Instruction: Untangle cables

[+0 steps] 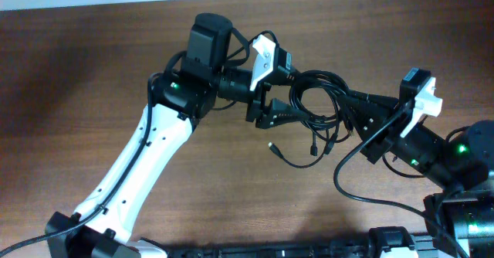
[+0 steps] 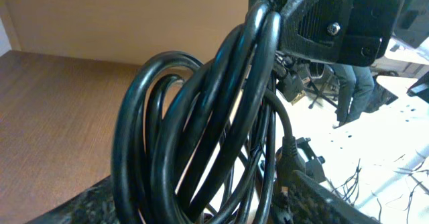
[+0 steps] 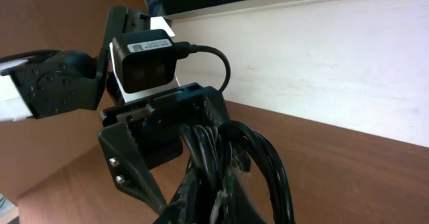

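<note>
The cables (image 1: 320,96) are a black coiled bundle held in the air between my two grippers, with two plug ends (image 1: 273,145) hanging down toward the table. My right gripper (image 1: 356,107) is shut on the bundle's right side; the right wrist view shows its jaws (image 3: 231,197) pinching the strands (image 3: 255,150). My left gripper (image 1: 279,113) is at the bundle's left side. In the left wrist view its jaws (image 2: 201,207) stand wide apart with the loose coil (image 2: 194,117) hanging between them. The right gripper (image 2: 328,16) holds the coil's top there.
The brown wooden table (image 1: 93,72) runs under both arms. A thicker black arm wire (image 1: 347,190) loops in the air by the right arm. The left arm's white link (image 1: 147,150) crosses the lower left. A white wall (image 3: 322,63) edges the far side.
</note>
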You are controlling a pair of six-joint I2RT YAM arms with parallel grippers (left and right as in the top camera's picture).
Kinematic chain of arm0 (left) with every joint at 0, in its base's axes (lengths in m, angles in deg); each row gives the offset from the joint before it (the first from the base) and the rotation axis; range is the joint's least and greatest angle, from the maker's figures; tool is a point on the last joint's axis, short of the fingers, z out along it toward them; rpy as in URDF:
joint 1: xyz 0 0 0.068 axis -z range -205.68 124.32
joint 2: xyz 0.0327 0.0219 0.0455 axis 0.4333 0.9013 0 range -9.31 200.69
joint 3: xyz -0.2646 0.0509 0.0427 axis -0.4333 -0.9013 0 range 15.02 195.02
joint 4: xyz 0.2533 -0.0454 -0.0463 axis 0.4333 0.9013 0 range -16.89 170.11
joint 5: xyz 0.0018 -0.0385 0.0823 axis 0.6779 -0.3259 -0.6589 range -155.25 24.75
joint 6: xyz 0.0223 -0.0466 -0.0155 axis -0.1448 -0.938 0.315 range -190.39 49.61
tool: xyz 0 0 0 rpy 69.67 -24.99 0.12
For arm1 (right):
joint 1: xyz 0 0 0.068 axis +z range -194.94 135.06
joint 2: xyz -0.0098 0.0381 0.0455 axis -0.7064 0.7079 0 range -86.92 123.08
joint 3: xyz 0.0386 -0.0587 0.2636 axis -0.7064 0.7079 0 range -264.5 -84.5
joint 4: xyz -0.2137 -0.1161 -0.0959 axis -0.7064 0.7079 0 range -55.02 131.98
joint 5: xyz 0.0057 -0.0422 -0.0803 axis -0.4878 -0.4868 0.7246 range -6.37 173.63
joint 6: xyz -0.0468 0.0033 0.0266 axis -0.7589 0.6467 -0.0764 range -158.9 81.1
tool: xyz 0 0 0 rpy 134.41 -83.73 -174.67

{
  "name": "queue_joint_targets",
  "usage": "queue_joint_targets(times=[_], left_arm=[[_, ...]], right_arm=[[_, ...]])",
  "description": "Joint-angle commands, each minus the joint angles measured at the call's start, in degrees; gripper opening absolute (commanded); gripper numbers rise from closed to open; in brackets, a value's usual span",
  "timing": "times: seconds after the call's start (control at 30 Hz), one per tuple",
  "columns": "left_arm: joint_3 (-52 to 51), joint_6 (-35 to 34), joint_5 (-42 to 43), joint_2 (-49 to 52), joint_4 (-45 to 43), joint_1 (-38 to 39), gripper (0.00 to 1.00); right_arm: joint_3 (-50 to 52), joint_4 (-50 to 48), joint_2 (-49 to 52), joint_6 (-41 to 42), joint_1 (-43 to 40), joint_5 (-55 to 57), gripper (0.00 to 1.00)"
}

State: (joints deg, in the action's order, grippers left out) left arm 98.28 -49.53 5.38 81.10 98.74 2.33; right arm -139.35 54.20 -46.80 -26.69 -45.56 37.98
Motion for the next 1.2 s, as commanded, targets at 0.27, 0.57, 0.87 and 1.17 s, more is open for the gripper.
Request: queue_joint_targets(times=[0.27, 0.57, 0.87, 1.17], left_arm=[[1.01, -0.33, -5.05, -1.36, 0.70, -0.48, 0.75], [1.01, -0.66, -5.55, -1.36, 0.83, -2.56, 0.42], [1.01, -0.63, -4.07, -1.36, 0.79, -0.52, 0.62], [1.01, -0.63, -5.60, -1.36, 0.74, 0.81, 0.02]], right_arm=[[-0.22, 0.63, -0.17, -3.87, -0.15, -0.24, 0.04], [-0.22, 1.49, -0.17, -5.81, -0.15, -0.26, 0.04], [-0.22, 1.36, -0.17, -5.79, -0.15, -2.89, 0.04], [-0.22, 1.36, -0.17, -5.79, -0.15, -3.45, 0.04]])
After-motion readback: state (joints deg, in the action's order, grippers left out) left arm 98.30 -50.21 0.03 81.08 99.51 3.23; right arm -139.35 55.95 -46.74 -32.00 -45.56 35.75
